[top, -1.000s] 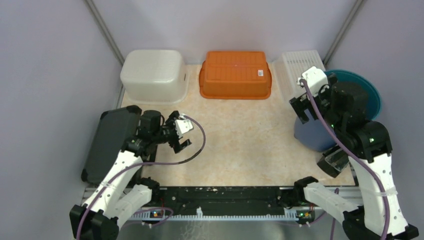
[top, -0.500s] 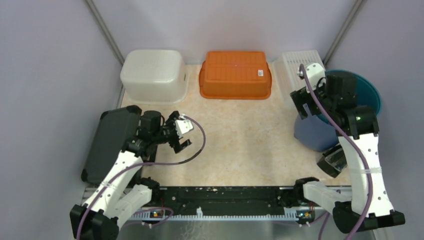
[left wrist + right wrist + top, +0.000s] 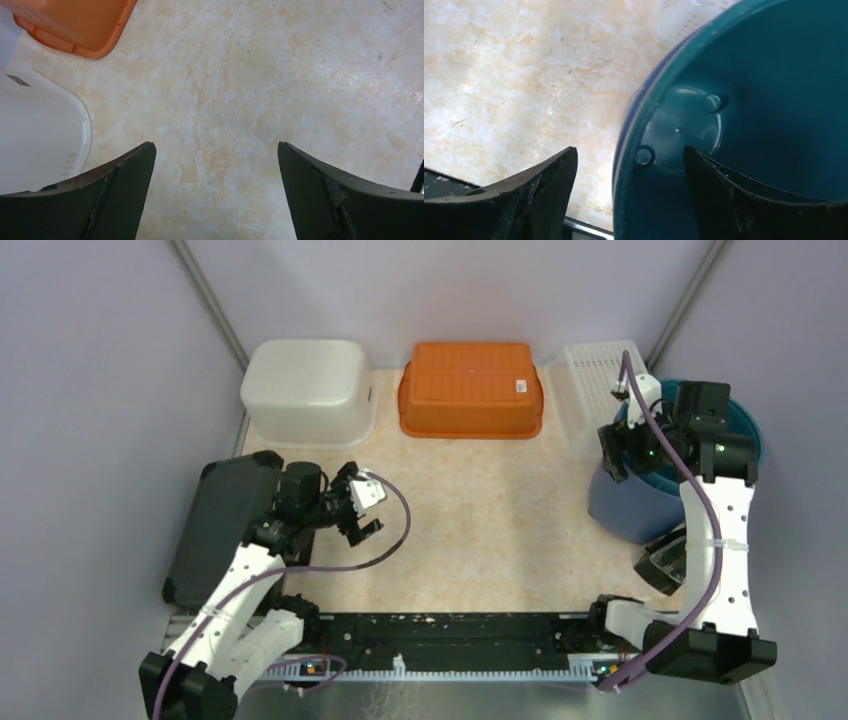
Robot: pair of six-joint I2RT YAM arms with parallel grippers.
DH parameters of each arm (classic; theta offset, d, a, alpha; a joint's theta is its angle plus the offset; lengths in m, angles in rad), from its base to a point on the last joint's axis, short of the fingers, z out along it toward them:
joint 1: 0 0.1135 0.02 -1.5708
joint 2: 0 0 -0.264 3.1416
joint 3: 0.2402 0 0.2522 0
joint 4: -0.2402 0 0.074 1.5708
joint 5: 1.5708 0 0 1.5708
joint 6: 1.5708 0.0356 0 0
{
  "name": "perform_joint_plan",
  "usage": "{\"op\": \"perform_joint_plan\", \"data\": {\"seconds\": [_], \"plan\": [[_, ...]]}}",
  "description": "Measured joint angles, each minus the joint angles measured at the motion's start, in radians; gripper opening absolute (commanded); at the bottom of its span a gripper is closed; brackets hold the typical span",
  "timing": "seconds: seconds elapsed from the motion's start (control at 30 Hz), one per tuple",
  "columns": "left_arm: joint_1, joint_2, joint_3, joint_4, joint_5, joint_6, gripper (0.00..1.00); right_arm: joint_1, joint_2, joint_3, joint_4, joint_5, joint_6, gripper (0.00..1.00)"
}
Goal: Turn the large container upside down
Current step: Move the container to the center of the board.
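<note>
The large container is a blue bucket (image 3: 632, 508) with a teal inside, standing upright at the right side of the table. In the right wrist view I look down into the bucket (image 3: 754, 70). My right gripper (image 3: 622, 452) is open and straddles the bucket's near-left rim. In the right wrist view the gripper (image 3: 629, 162) has one finger outside the wall and one inside, not closed on it. My left gripper (image 3: 362, 508) is open and empty over bare tabletop at the left, and the left wrist view of the gripper (image 3: 214, 146) shows the same.
An upturned white tub (image 3: 308, 390), an upturned orange tub (image 3: 470, 388) and a white perforated basket (image 3: 590, 378) line the back. A black flat tray (image 3: 218, 525) leans at the left edge. The orange tub (image 3: 75, 25) and white tub (image 3: 35, 125) show in the left wrist view.
My right arm has lowered, and its gripper has come down over the bucket's rim. The left arm has not moved.
</note>
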Motion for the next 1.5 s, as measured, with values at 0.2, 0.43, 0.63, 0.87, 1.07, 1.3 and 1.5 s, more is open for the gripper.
{"op": "perform_joint_plan", "data": {"seconds": [0.2, 0.43, 0.63, 0.87, 1.07, 1.3, 1.5], "plan": [[0.000, 0.000, -0.002, 0.001, 0.000, 0.000, 0.99, -0.006, 0.037, 0.004, -0.056, -0.114, -0.031, 0.58], [0.000, 0.000, -0.002, 0.001, 0.000, 0.000, 0.99, 0.011, 0.047, 0.035, -0.114, -0.176, -0.052, 0.32], [0.000, 0.000, -0.002, 0.001, -0.006, -0.002, 0.99, 0.158, 0.046, 0.057, -0.127, -0.128, -0.022, 0.12], [0.000, 0.000, -0.002, 0.006, -0.012, -0.003, 0.99, 0.350, 0.050, 0.063, -0.124, -0.134, -0.013, 0.12], [0.000, 0.001, -0.002, 0.006, -0.015, -0.003, 0.99, 0.590, 0.072, 0.071, -0.105, -0.171, 0.023, 0.12], [0.000, 0.000, -0.002, 0.007, -0.013, -0.004, 0.99, 0.751, 0.125, 0.087, -0.059, -0.215, -0.009, 0.12], [0.000, -0.001, 0.023, -0.010, -0.011, -0.002, 0.99, 0.912, 0.179, 0.099, -0.004, -0.209, -0.059, 0.13]]}}
